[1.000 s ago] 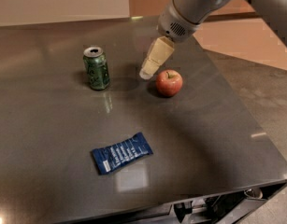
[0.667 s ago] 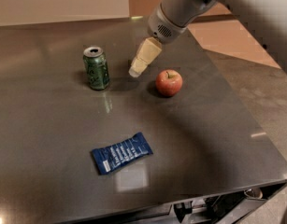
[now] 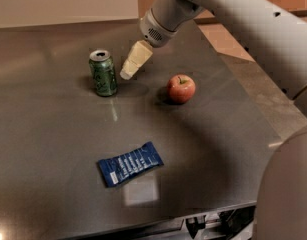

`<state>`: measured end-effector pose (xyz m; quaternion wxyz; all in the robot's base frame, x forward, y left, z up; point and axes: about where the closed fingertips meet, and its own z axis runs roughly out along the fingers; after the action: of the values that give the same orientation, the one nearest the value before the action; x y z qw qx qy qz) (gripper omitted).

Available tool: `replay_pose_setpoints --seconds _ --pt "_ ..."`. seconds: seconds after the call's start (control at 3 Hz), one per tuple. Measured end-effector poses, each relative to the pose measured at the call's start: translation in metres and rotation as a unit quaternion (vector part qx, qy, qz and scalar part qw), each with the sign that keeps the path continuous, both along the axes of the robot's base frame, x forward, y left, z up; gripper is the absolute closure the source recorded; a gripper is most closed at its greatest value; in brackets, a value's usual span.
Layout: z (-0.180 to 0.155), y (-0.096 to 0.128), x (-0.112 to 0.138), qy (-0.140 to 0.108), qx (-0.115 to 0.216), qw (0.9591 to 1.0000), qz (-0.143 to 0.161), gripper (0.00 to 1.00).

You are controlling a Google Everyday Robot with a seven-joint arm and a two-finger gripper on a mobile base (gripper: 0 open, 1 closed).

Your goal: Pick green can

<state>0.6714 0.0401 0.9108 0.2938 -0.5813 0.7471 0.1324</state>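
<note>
The green can [image 3: 103, 73] stands upright on the dark grey table [image 3: 53, 134], at the back left, with its silver top and pull tab showing. My gripper [image 3: 129, 69] hangs from the arm coming in from the upper right. Its pale fingers point down and left, just to the right of the can, a small gap apart from it. Nothing is held in it.
A red apple [image 3: 181, 88] sits on the table to the right of the gripper. A blue snack packet [image 3: 130, 163] lies flat nearer the front. The table's right edge runs diagonally past the apple; its front edge is at the bottom.
My gripper has moved left, from just left of the apple to beside the green can. The can, apple and packet have not moved.
</note>
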Motion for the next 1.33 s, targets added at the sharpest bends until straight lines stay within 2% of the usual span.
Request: replay_pose_setpoints --seconds 0.67,1.33 --pt "0.003 0.052 0.000 0.008 0.036 0.9978 0.055 0.00" --pt "-0.003 0.076 -0.018 0.034 0.052 0.9930 0.100 0.00"
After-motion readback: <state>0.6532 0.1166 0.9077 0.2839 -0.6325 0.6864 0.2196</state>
